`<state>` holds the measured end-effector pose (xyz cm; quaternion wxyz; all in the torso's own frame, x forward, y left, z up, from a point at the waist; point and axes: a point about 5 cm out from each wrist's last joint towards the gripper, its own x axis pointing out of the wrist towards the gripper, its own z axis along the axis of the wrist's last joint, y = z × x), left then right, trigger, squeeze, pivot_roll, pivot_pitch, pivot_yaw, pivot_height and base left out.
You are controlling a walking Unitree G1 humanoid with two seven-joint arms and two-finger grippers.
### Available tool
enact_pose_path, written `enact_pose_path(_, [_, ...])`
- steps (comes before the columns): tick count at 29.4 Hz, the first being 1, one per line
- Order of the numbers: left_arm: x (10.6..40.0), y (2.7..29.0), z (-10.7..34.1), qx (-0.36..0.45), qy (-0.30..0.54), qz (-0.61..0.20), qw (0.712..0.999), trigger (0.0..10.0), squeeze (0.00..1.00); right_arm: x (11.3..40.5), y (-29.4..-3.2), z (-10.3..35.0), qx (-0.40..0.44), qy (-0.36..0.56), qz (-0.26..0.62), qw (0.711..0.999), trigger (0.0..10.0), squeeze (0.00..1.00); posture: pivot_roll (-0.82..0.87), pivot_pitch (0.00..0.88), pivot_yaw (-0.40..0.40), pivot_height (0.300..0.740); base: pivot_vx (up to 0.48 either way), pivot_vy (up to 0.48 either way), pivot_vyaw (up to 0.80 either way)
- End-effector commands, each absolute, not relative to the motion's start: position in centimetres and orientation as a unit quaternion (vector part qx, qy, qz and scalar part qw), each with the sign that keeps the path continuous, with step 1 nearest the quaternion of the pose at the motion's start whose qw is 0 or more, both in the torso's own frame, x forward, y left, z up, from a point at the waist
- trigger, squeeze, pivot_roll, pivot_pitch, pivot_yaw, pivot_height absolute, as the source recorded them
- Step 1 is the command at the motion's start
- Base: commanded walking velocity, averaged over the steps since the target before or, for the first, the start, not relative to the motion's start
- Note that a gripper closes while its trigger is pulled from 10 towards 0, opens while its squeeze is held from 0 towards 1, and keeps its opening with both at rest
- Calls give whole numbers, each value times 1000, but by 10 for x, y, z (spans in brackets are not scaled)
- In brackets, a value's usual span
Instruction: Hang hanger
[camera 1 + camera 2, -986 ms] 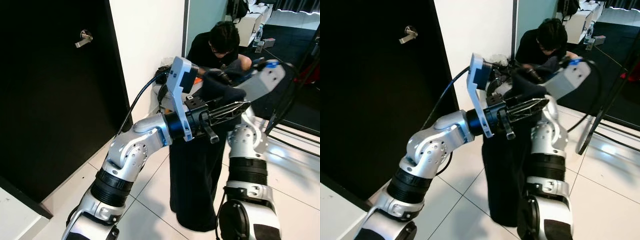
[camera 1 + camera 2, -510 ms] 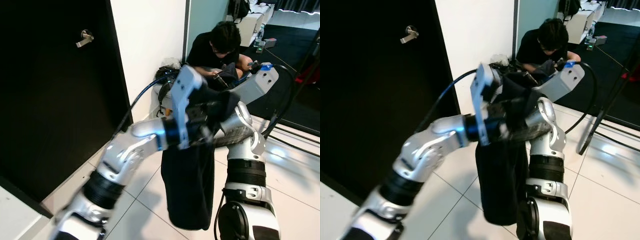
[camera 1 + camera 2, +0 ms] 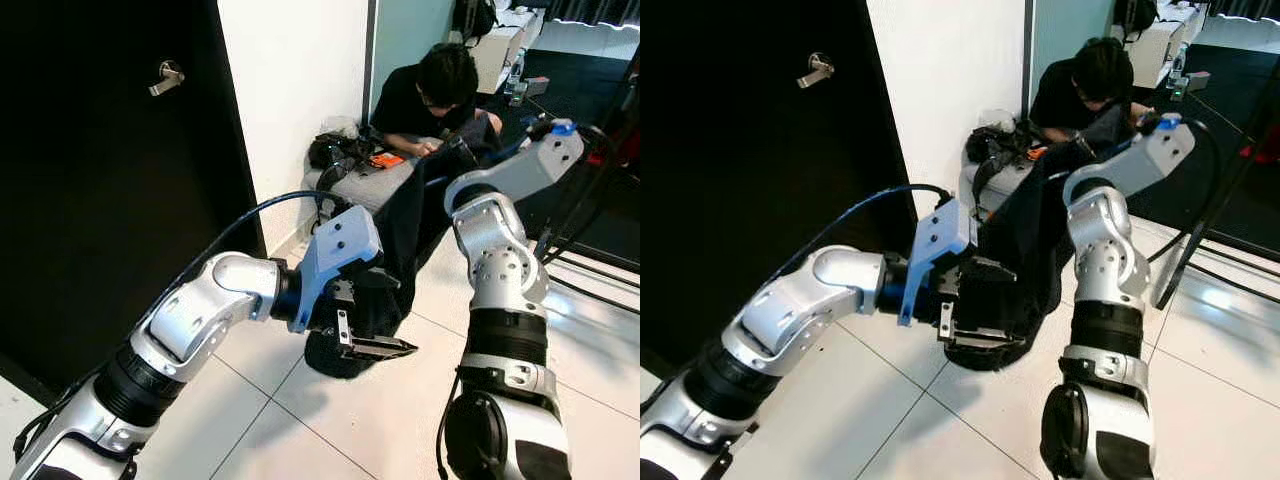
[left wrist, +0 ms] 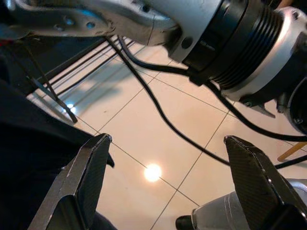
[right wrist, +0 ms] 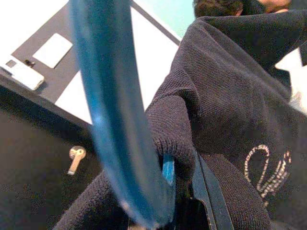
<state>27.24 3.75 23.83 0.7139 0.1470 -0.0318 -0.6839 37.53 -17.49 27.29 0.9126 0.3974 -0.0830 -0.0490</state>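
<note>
Hanging is not yet done: the dark garment (image 3: 420,225) on its blue hanger (image 5: 110,120) is clamped aloft by the right gripper (image 5: 184,184); the left gripper (image 4: 168,187) is spread wide, empty.

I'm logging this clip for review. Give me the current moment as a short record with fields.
setting: white tiled floor beside a black door
garment: dark sweater on a blue hanger, its lower end hanging clear of the floor
right gripper: raised, shut on the blue hanger and the sweater's neck
left gripper: low beside the sweater, fingers open, holding nothing
person: crouched on the floor behind
</note>
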Motion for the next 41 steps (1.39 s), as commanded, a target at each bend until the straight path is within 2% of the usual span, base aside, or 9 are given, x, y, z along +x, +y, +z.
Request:
enact_pose_path(1, [272, 39, 239, 147, -34, -682, 716, 10000, 1000, 375, -171, 282, 412, -103, -30, 905, 0, 0, 53, 56, 42, 740, 0, 0, 0])
enact_pose_path(4, [274, 39, 242, 149, -41, -674, 722, 10000, 1000, 375, -170, 283, 417, -103, -25, 902, 0, 0, 53, 56, 42, 740, 0, 0, 0])
enact_pose_path(9, [297, 51, 263, 144, -92, -593, 787, 10000, 1000, 374, -163, 279, 416, -94, -2, 905, 0, 0, 55, 57, 41, 740, 0, 0, 0])
enact_pose_path(11, [307, 64, 281, 126, -127, -545, 819, 10000, 761, 373, -160, 275, 407, -89, 10, 909, 0, 0, 55, 58, 41, 740, 0, 0, 0])
enact_pose_path(17, [296, 86, 317, 62, -183, -562, 804, 10000, 612, 372, -163, 270, 403, -84, 12, 911, 0, 0, 56, 60, 39, 740, 0, 0, 0])
enact_pose_path(23, [292, 100, 312, 106, -150, -570, 801, 10000, 431, 372, -165, 268, 401, -83, 12, 912, 0, 0, 63, 58, 37, 740, 0, 0, 0])
enact_pose_path(26, [299, 95, 280, 134, -79, -551, 820, 10000, 94, 372, -161, 271, 403, -85, 22, 911, 0, 0, 56, 53, 38, 740, 0, 0, 0])
enact_pose_path(28, [300, 90, 271, 135, -62, -546, 824, 10000, 0, 372, -159, 272, 403, -85, 27, 911, 0, 0, 53, 53, 38, 740, 0, 0, 0])
enact_pose_path(41, [307, 59, 256, 124, -29, -501, 856, 10000, 0, 369, -141, 272, 404, -76, 55, 910, 0, 0, 50, 54, 42, 740, 0, 0, 0])
